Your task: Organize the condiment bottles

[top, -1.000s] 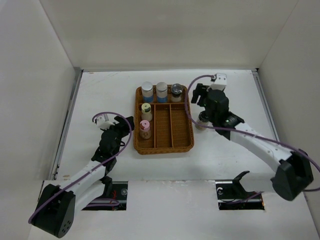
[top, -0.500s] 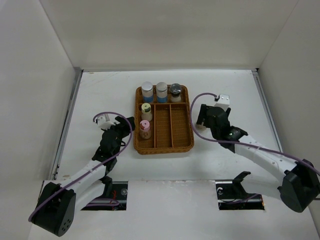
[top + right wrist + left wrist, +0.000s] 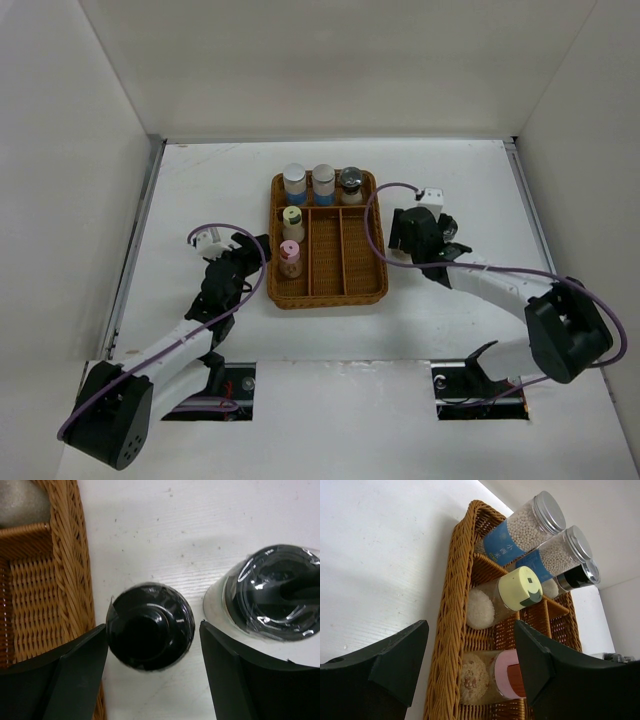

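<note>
As right fingers (image 3: 55,675) straddle it, black-capped jar (image 3: 150,626) stands upright

The tray (image 3: 330,297) is open from above along its middle and right long slots. Its back row is blocked by three jars (image 3: 324,183), and its left slot by a yellow-capped jar (image 3: 292,222) and a pink-capped jar (image 3: 290,258). On the table (image 3: 200,180) right of the tray, one black-capped jar (image 3: 145,625) stands just beside the wicker wall with a second black-capped jar (image 3: 272,592) close by. That leaves only slim gaps for the fingers of the right tool (image 3: 152,630). The left tool (image 3: 470,625) faces the tray's left wall across bare table.
</note>
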Controlling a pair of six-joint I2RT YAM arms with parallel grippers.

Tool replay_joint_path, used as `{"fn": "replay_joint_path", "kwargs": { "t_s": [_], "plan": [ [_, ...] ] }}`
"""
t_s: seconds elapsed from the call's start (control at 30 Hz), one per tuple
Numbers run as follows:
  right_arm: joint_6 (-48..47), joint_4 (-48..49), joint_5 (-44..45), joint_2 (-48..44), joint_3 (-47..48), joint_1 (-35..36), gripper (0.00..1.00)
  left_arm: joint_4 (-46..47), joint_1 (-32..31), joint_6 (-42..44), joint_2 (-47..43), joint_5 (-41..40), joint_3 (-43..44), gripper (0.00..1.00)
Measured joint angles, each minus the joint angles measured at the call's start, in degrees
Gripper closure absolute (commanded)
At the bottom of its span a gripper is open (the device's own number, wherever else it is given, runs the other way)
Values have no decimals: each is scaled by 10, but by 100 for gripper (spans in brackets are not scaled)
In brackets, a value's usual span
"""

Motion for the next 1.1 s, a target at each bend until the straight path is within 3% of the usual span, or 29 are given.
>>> {"fn": "replay_joint_path", "kwargs": {
  "t_s": [0.17, 0.43, 0.6, 0.87, 1.1],
  "plan": [
    [-11, 25, 1, 16, 5, -3, 38, 1, 0, -1, 0, 0, 0, 33],
    [-40, 22, 23, -24, 19, 9, 43, 2, 0, -1, 3, 0, 0, 33],
    [-57, 49, 32, -44, 73, 64, 43, 4, 0, -1, 3, 0, 0, 33],
    [-67, 106, -3, 92, 203, 145, 43, 5, 0, -1, -1, -1, -3, 33],
    [-72, 108, -31, 194, 248, 162, 43, 6, 4, -1, -9, -5, -9, 33]
  ]
}}
